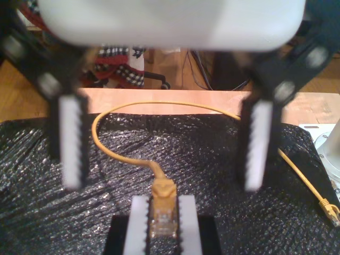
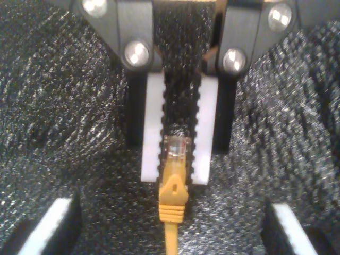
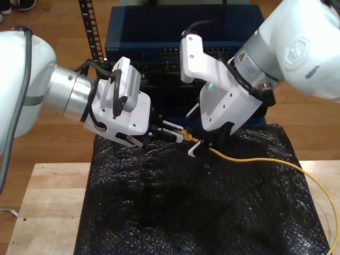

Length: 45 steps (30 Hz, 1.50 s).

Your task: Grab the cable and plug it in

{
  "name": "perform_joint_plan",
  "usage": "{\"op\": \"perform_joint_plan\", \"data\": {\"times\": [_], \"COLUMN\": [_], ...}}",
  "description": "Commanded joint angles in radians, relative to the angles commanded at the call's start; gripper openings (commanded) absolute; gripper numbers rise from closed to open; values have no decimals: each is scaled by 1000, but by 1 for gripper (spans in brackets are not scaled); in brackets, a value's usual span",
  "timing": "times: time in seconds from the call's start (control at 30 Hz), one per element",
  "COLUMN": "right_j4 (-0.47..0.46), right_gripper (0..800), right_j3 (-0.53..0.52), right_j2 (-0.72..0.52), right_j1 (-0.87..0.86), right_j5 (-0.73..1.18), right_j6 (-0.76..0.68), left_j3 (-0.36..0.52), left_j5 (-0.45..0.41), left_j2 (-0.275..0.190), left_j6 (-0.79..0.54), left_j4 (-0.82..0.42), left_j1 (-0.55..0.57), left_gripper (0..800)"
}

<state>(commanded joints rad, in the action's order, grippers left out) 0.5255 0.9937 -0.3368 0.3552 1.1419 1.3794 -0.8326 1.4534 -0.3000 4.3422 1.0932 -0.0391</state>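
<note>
Exterior view, cable (image 3: 255, 160) plug between second claw (image 3: 175, 132) pads

One cable (image 1: 118, 109), two grippers.

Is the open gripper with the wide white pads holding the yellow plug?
No: my first gripper stands open, while my second gripper pinches the plug.

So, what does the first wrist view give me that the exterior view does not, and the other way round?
First wrist view: the cable curls into a loop behind the held plug, and its far plug lies on the black mat.

Exterior view: a blue rack unit with a row of ports stands behind the arms.

Both: my second gripper is shut on the plug, and my first gripper is open, straddling the cable just behind it.
</note>
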Motion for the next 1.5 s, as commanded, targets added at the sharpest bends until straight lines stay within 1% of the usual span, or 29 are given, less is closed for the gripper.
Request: {"op": "perform_joint_plan", "data": {"times": [0.1, 0.17, 0.3, 0.4, 0.53, 0.67, 0.77, 0.97, 1.07, 1.33, 1.5], "right_j4": [-3, -3, 0, -2, 0, -2, -2, 0, 2, 3, 17], "right_gripper": [798, 798, 798, 798, 798, 798, 798, 797, 797, 792, 792], "right_j3": [3, 17, 26, 29, 34, 38, 37, 25, 9, -29, -35], "right_j2": [-3, 0, 2, -3, -18, -49, -86, -166, -180, -229, -241], "right_j1": [-3, -3, -5, -8, -11, -12, -12, -6, -6, 11, 46], "right_j5": [-8, -8, -9, -11, -12, -12, -14, -14, -37, -129, -155], "right_j6": [2, 11, 15, 15, 17, 20, 43, 106, 123, 166, 204], "left_j3": [0, -5, -21, -28, -29, -43, -54, -54, -54, -52, -52], "left_j5": [0, 15, 104, 133, 170, 219, 245, 325, 364, 488, 542], "left_j2": [5, 21, 61, 86, 87, 114, 114, 117, 118, 184, 198], "left_j6": [0, 2, 3, 20, 87, 133, 161, 166, 167, 167, 173], "left_j4": [5, 18, 68, 84, 86, 91, 95, 95, 97, 178, 189], "left_j1": [-8, -9, -26, -49, -60, -98, -114, -152, -173, -264, -278], "left_gripper": [3, 3, 3, 3, 3, 3, 3, 5, 5, 6, 6]}}
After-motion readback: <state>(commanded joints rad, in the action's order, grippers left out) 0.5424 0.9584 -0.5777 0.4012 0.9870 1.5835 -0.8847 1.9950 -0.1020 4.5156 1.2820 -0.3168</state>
